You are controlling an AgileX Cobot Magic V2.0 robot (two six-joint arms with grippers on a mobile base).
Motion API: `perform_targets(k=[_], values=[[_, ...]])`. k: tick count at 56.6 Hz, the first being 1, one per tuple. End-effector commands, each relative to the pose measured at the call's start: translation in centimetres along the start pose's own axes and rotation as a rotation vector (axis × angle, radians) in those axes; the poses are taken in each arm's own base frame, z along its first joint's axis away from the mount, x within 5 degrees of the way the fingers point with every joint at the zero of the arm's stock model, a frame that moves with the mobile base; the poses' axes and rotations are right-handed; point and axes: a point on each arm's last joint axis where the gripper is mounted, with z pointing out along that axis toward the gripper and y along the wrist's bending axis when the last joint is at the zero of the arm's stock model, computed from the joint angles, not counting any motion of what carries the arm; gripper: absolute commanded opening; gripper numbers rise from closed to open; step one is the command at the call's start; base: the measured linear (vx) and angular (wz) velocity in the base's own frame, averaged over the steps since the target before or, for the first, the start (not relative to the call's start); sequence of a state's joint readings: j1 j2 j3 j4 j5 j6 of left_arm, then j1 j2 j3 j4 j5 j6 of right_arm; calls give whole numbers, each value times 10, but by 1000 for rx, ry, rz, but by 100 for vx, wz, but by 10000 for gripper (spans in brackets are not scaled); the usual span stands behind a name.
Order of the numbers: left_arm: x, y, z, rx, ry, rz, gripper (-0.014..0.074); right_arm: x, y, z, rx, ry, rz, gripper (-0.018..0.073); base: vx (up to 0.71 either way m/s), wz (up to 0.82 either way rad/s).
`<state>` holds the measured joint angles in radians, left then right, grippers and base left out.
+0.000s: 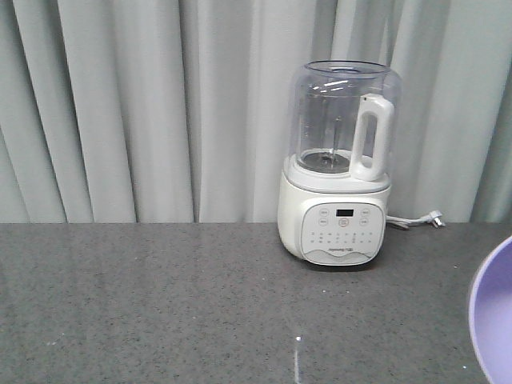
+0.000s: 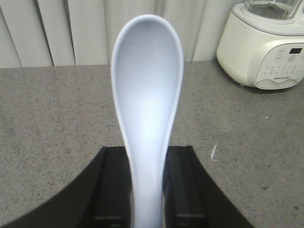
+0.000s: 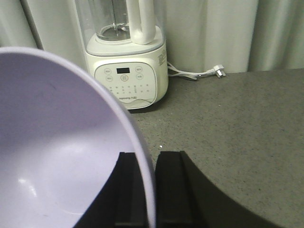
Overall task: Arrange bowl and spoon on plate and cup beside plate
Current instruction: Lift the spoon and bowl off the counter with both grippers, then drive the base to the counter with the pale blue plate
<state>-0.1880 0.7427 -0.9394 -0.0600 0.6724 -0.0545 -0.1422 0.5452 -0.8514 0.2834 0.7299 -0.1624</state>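
The left gripper (image 2: 147, 190) pinches the stubby handle of a short pale blue plastic soup spoon (image 2: 147, 90) between its two black fingers (image 2: 114, 185). In the left wrist view the rounded scoop points to 12 o'clock, hollow side facing the camera, over the speckled grey counter (image 2: 57, 118). The right gripper (image 3: 151, 190) is clamped on the rim of a small round lavender-purple glossy bowl (image 3: 57, 156), which fills that view from 7 to 10 o'clock. In the front view only an arc of the bowl shows (at 4 o'clock). A white blender with a clear jug (image 1: 340, 184) stands at the counter's back against the pale pleated curtain (image 1: 120, 104), its plug (image 1: 434, 217) lying at its 3 o'clock.
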Motion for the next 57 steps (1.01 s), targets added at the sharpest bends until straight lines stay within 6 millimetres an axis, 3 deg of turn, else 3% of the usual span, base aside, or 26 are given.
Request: perform_targets(k=[1, 29, 57], values=[[-13, -3, -6, 21, -101, -14, -6, -16, 0, -4, 10, -108, -4, -9, -6, -23], [-13, -3, -6, 21, -101, -14, -6, -16, 0, -4, 10, -108, -4, -9, -10, -45], [-13, -3, -6, 21, -101, -14, -6, -16, 0, -4, 10, -108, -4, -9, -12, -82]])
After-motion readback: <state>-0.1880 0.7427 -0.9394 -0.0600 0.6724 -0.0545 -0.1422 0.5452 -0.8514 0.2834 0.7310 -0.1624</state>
